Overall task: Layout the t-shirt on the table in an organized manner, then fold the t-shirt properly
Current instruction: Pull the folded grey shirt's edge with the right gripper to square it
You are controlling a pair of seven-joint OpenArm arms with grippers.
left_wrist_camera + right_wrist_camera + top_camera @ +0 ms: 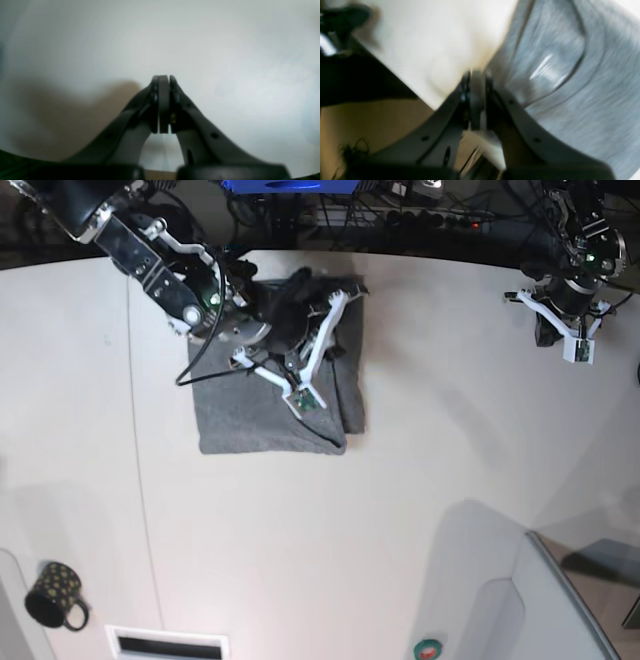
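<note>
The grey t-shirt [265, 415] lies folded into a rough rectangle near the back of the white table [400, 480]. My right gripper [318, 288] reaches over the shirt's far end, close to the table's back edge. In the right wrist view, which is motion-blurred, the right gripper [477, 75] is shut where the shirt's edge [557, 100] meets its tips. The neckline and a light label [545, 67] show just beyond it. My left gripper [565, 332] hovers over bare table at the far right, away from the shirt. In its own view the left gripper [163, 78] is shut and holds nothing.
A black dotted mug [55, 595] stands at the front left. A thin dark seam [140, 440] runs down the table's left part. A grey raised panel [560, 600] fills the front right corner. Cables and dark gear [420, 210] lie behind the table's back edge.
</note>
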